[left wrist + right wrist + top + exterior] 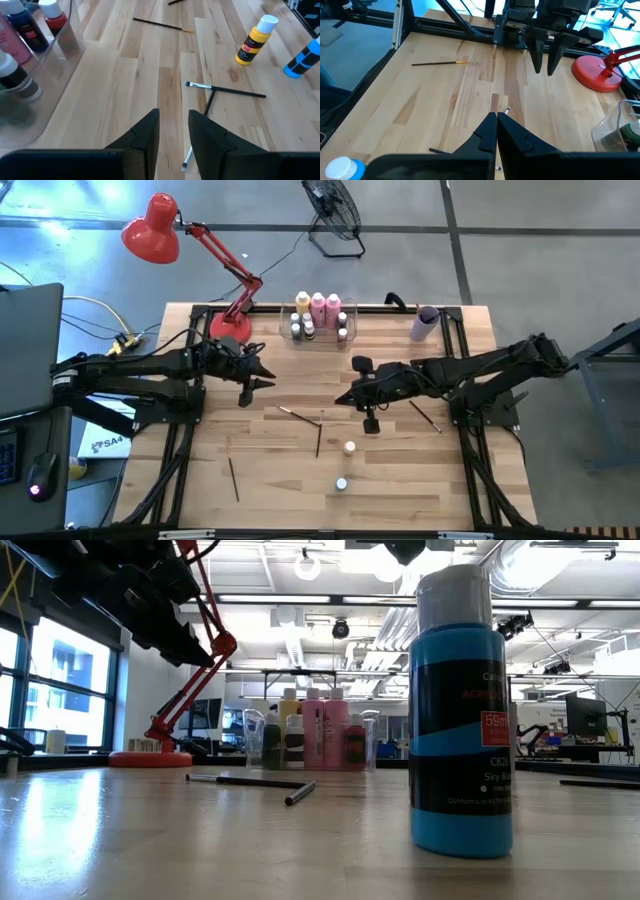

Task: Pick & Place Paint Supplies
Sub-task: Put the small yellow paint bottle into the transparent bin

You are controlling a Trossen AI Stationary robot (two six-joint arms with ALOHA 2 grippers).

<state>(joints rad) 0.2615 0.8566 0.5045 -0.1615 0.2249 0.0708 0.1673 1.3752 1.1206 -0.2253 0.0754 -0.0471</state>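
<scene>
bare boards between left gripper (262, 383), jaws parted and empty, and right gripper (345, 397), jaws clenched empty

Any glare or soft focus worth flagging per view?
High view: sheen on the grey floor, table evenly lit. Low view: blue bottle looms right of centre; window glare on the wood at left, clear bin soft. Left wrist view: bin wall reflective, blurred.

Light wooden slatted table (200, 490): a clear plastic rectangular bin (320, 332) at its far edge; nearer lie thin dark paintbrushes (318, 435) and two small white-capped bottles (349, 448).
</scene>
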